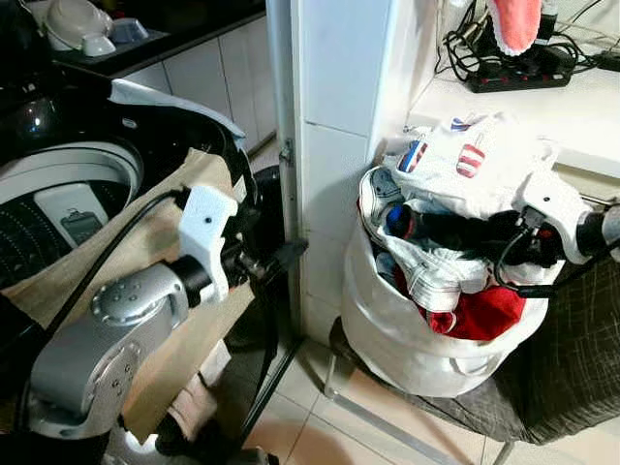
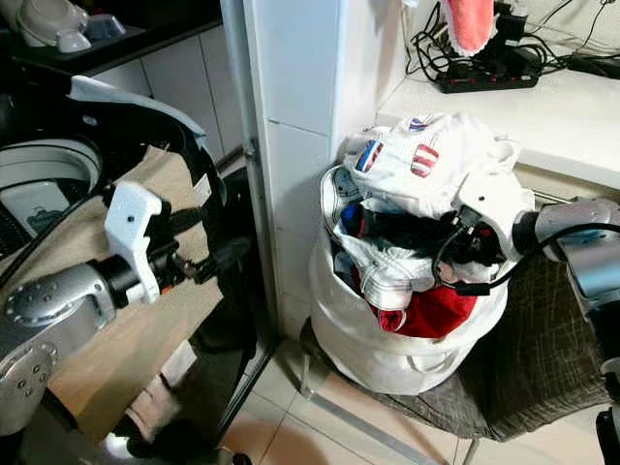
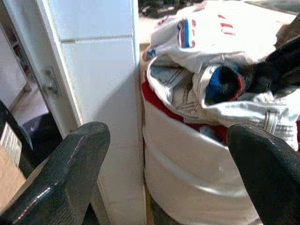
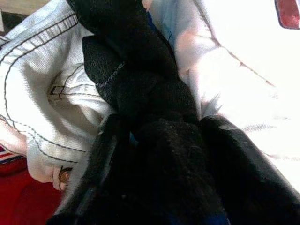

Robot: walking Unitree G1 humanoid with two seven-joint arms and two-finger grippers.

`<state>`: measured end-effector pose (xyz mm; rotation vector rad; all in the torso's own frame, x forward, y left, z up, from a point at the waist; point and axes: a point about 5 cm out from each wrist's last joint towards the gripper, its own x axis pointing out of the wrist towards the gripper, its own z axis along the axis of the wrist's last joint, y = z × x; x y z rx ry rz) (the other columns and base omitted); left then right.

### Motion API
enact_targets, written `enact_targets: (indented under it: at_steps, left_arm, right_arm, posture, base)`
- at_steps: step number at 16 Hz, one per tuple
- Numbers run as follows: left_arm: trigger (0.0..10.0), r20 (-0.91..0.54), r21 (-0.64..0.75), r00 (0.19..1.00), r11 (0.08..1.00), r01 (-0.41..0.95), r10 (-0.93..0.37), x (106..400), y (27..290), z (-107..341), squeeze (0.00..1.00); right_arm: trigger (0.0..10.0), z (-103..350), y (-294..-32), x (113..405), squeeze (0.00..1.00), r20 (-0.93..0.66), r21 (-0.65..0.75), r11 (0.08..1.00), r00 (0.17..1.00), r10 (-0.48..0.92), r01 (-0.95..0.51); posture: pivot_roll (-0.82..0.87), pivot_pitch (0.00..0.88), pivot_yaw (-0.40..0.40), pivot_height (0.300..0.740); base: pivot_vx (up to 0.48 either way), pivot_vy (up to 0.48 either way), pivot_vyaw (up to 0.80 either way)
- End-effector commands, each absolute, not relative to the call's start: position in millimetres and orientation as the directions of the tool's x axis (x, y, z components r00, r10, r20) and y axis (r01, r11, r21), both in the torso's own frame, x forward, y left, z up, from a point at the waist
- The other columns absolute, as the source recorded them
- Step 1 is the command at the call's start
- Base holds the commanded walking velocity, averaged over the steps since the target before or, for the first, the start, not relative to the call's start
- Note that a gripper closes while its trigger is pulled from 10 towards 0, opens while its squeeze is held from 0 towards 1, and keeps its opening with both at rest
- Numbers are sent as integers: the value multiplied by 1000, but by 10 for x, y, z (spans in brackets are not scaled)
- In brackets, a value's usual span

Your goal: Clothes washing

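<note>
My right gripper (image 2: 463,254) is buried in the laundry pile, its two black fingers (image 4: 243,164) clamped on either side of a black, soft knitted garment (image 4: 140,89) — a firm pinch, I'd judge, with cloth bulging between them. That garment lies across the top of the overfilled white fabric laundry bag (image 1: 407,339), which sits on a dark checked seat (image 1: 572,358) beside the white tiled pillar (image 1: 334,145). Its long axis runs away from my fingertips toward the bag's pillar side, beside a white garment with red-and-blue striped patches (image 1: 455,160) and over pale denim with dark stitching (image 4: 42,98) and something red (image 1: 484,312).

The move ahead turns on one relation: the grey-rimmed washing machine tub (image 1: 58,199) is well off to my left, past the pillar, so the held piece has to be lifted up and carried leftward around that corner.

My left gripper (image 1: 281,258) hovers near the pillar with fingers (image 3: 65,173) spread apart and nothing between them — it is the arm nearer the machine.

The right wrist view shows the actual pinch, which the head views blur into dark cloth; the left wrist view gives the bag's bulging side wall.
</note>
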<state>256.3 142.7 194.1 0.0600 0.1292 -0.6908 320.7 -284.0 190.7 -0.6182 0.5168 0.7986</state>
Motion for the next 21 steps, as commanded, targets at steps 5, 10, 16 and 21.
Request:
enact_targets:
  at_steps: [5, 10, 16, 21]
  left_arm:
    - [10000, -118, -20, 789, 796, 605, -603, 2600, 1439, 1932, 0]
    - [10000, -84, -29, 815, 819, 573, -573, 2613, 1417, 1981, 0]
    - [10000, 18, -125, 902, 894, 431, -432, 2862, 1457, 2109, 329]
    - [10000, 154, 392, 785, 766, 509, -601, 2820, 1254, 2480, 1000]
  right_arm:
    - [0, 2064, -2716, 3264, 0, -597, -301, 509, 575, 559, -807]
    - [0, 2134, -2694, 3301, 0, -553, -284, 519, 580, 598, -806]
    - [0, 2376, -2573, 3256, 0, -313, -286, 607, 670, 673, -742]
    - [0, 2663, -2231, 3167, 0, 36, -139, 665, 667, 744, -734]
  posture:
    - [-39, 0, 27, 740]
    - [-35, 0, 34, 740]
    - [-30, 0, 37, 740]
    - [-37, 0, 47, 740]
  base:
    - [0, 0, 0]
    - [0, 0, 0]
    - [0, 0, 0]
    - [0, 0, 0]
